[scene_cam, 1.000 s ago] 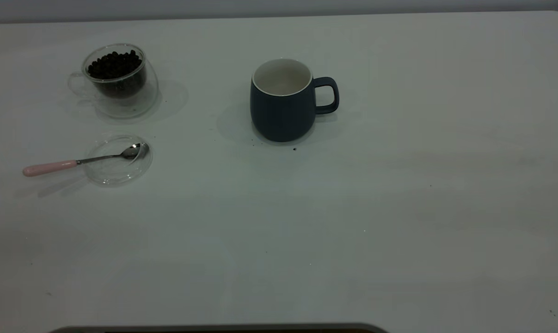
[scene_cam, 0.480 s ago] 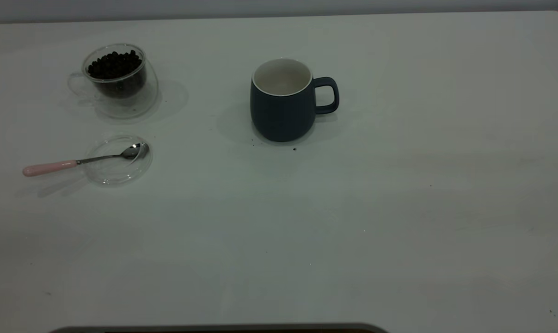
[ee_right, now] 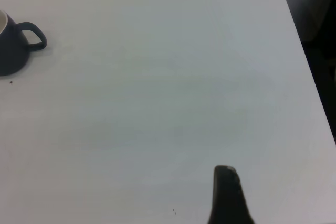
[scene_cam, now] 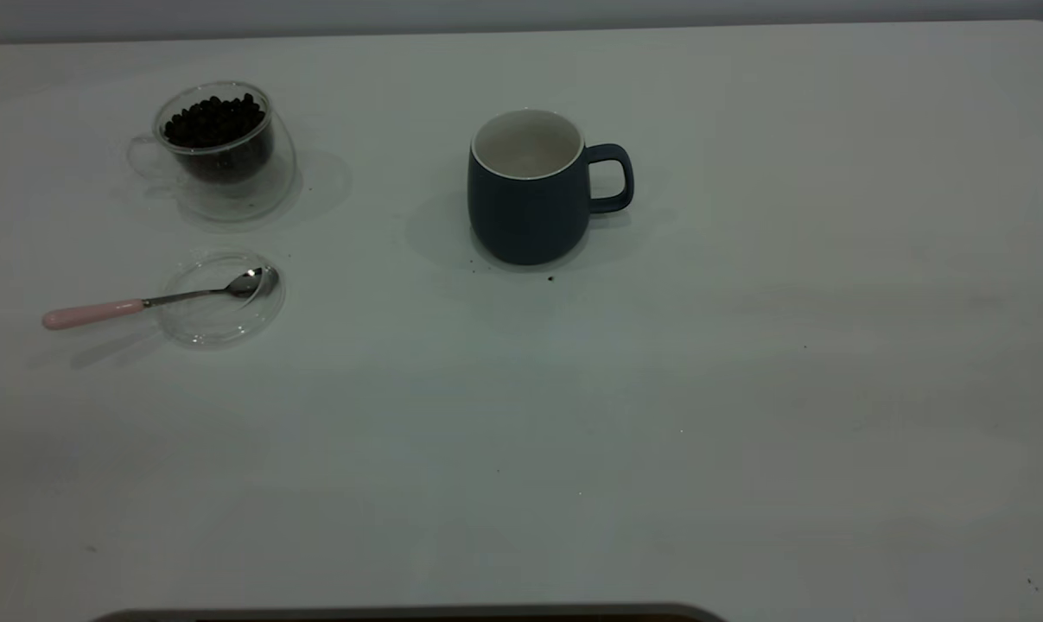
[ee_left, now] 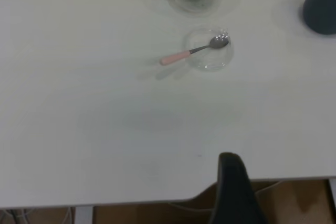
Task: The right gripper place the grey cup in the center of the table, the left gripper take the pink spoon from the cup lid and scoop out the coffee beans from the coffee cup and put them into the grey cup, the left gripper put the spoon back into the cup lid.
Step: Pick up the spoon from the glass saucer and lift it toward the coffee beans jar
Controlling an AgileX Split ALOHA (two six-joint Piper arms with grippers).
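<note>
Your grey cup (scene_cam: 530,187) stands upright mid-worktop (scene_cam: 746,389). The pink spoon (scene_cam: 154,301) lies with its bowl in the cup lid (scene_cam: 220,324), near the coffee cup (scene_cam: 219,151). The left gripper (ee_left: 233,190) hangs at the worktop's edge; its fingers' state can't be told.

Nothing on the table (scene_cam: 746,389) has visibly moved; only faint shadows shifted.

An outside camera looks steeply down on the table (scene_cam: 746,389). My left wrist camera looks from the table's edge toward the spoon (ee_left: 191,52); my right one sits above bare tabletop. All three share the mug (scene_cam: 530,194).
</note>
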